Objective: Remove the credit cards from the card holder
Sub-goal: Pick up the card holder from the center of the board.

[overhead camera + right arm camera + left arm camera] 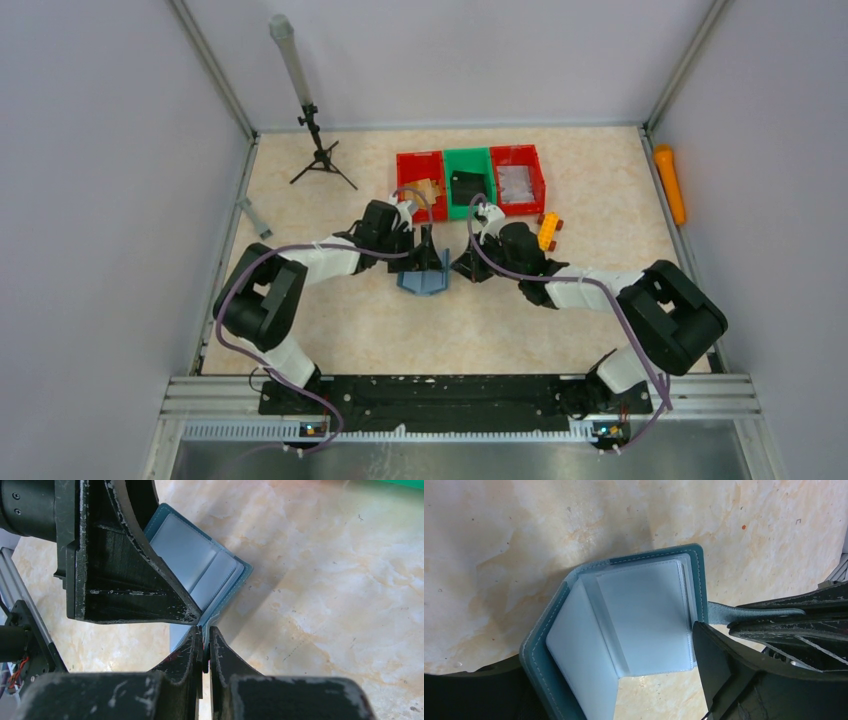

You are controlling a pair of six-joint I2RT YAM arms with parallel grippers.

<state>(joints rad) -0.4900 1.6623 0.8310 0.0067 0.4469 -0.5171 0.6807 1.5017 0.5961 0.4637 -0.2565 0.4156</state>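
Card holder (423,281) lies open mid-surface (330,320), at 6 o'clock of the green bin (468,153). No card is out yet, so all pulling is left. Right tool (204,645) is pinched closed on its tab (749,612) from 3 o'clock; left tool (421,257) is spread wide over the sleeves (644,615), gripping nothing.

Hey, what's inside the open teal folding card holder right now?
Inside the teal card holder, pale frosted plastic sleeves show. No card face is visible; the black left gripper finger covers one corner.
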